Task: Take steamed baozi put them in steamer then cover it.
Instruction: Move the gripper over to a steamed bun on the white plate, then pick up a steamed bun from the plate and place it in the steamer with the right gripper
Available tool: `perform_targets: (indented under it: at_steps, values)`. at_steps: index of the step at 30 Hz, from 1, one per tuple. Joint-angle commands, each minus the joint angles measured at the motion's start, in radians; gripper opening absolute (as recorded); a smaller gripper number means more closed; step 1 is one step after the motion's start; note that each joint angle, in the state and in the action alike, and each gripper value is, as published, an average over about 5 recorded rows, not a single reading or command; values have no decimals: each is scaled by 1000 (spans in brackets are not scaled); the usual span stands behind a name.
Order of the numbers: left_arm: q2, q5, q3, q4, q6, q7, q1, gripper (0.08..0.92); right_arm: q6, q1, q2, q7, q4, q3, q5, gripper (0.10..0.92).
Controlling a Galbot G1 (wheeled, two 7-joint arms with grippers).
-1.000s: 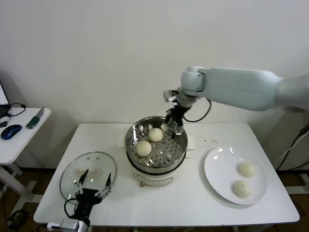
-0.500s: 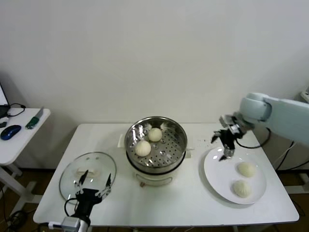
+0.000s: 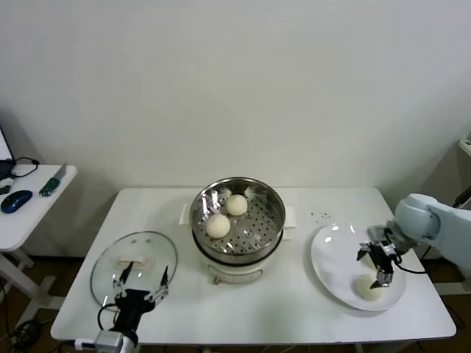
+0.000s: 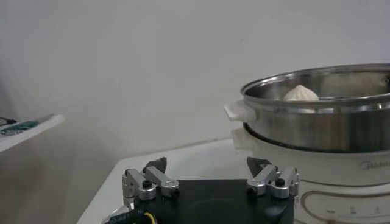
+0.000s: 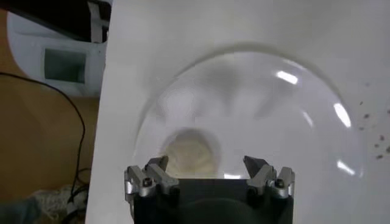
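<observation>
The steamer (image 3: 238,237) stands mid-table with two baozi on its tray, one at the front left (image 3: 218,225) and one behind it (image 3: 236,204). My right gripper (image 3: 380,266) is open, low over the white plate (image 3: 335,259) at the right. One baozi (image 3: 366,288) shows just under its fingertips; a second one on the plate is hidden by the gripper. In the right wrist view a baozi (image 5: 190,155) lies ahead of the open gripper (image 5: 205,162). The glass cover (image 3: 135,261) lies at the front left. My left gripper (image 3: 140,289) is parked open beside it.
A side table (image 3: 29,213) with a mouse stands to the left of the white table. Dark specks (image 3: 320,216) lie behind the plate. The left wrist view shows the open left gripper (image 4: 207,163), the steamer's wall (image 4: 317,122) and a baozi (image 4: 300,93) above its rim.
My right arm has swung from over the steamer's back rim to the right and down to the plate, covering one baozi. The left arm has not moved.
</observation>
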Motion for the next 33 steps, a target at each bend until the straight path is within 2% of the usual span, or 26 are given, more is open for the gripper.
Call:
perform_targets:
  at_steps: [1,18,26,33]
  values:
    - [-2,4,0,6,2,-1,-3,823,14,-150,-33,-6,-38,101,-94,823]
    - [-1,7,-2,15,1,-1,-4,823,14,-156,32,2,-79,111,-87,821]
    - [-3,10,-3,14,1,-1,-1,823,13,-137,34,0,-72,90,-70,716]
    - [-5,9,-4,12,-1,-2,0,823,18,-90,29,-3,-58,56,-55,674]
